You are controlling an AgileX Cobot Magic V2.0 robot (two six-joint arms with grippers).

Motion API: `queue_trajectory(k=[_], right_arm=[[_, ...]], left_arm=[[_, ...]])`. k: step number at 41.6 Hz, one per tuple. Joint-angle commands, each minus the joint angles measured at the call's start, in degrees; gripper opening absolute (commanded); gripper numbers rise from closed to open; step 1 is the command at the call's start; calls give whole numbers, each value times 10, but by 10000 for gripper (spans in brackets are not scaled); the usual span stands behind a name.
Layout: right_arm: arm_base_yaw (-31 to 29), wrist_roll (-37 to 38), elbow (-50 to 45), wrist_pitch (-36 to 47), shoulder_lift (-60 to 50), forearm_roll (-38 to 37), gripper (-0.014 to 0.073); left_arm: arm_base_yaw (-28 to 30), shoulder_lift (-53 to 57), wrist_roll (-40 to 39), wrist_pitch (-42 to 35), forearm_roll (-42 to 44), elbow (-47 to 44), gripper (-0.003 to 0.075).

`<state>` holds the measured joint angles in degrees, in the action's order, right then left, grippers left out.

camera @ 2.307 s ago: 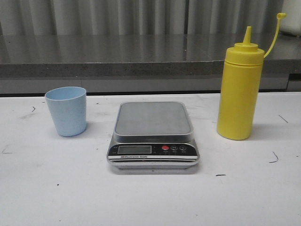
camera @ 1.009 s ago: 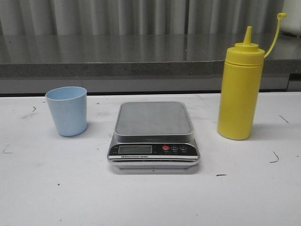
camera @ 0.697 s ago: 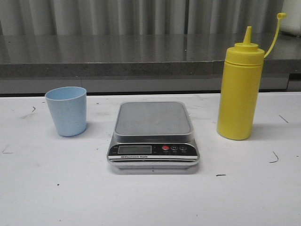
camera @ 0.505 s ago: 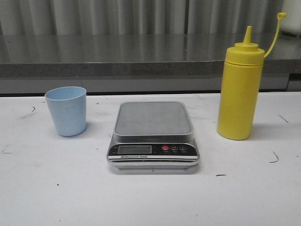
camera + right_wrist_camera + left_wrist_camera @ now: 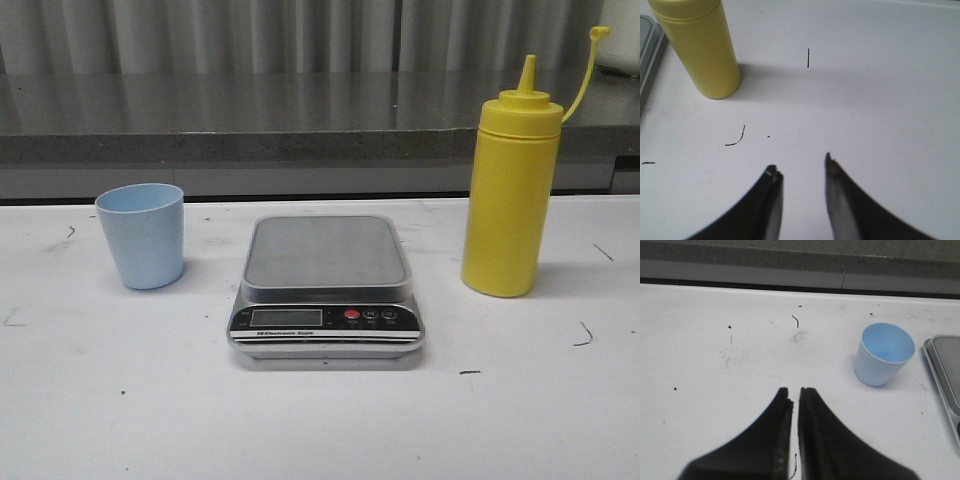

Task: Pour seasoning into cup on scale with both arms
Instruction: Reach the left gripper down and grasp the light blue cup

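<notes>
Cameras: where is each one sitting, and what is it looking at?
Front view: faces forward over the white table; silver kitchen scale mid-table; no arms show.
Left wrist view: above the left gripper, seeing the pale blue plastic cup.
Right wrist view: above the right gripper, seeing the yellow squeeze bottle.
Front shares both.

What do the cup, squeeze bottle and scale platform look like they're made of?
Cup: likely plastic, matte pale blue, with an even, dull surface and a thin rim.
Squeeze bottle: likely soft plastic, opaque yellow with a slight sheen, moulded nozzle and a thin cap strap.
Scale: platform looks like brushed steel, grey with a soft reflection; the front panel is glossy black, probably plastic.
</notes>
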<state>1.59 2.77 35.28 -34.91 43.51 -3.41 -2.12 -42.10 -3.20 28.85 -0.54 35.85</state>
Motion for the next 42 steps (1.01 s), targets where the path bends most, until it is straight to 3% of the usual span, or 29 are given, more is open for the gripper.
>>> queue_trajectory(k=[1,4,8,21,42], right_arm=[[-1,-4,20,34,1,-5,491],[-1,-4,20,33,0,-5,562],[-1,-4,20,32,0,-4,572],[-1,-4,20,28,0,-1,572],[-1,-4,20,27,0,-1,572]], left_arm=[[-15,-14,-2,-35,1,29,262],[-30,-29,-2,-22,5,44,400],[-53,-64,-2,12,5,75,477],[-116,-242,-2,94,5,210,473],[-120,-521,-2,110,5,398,473]])
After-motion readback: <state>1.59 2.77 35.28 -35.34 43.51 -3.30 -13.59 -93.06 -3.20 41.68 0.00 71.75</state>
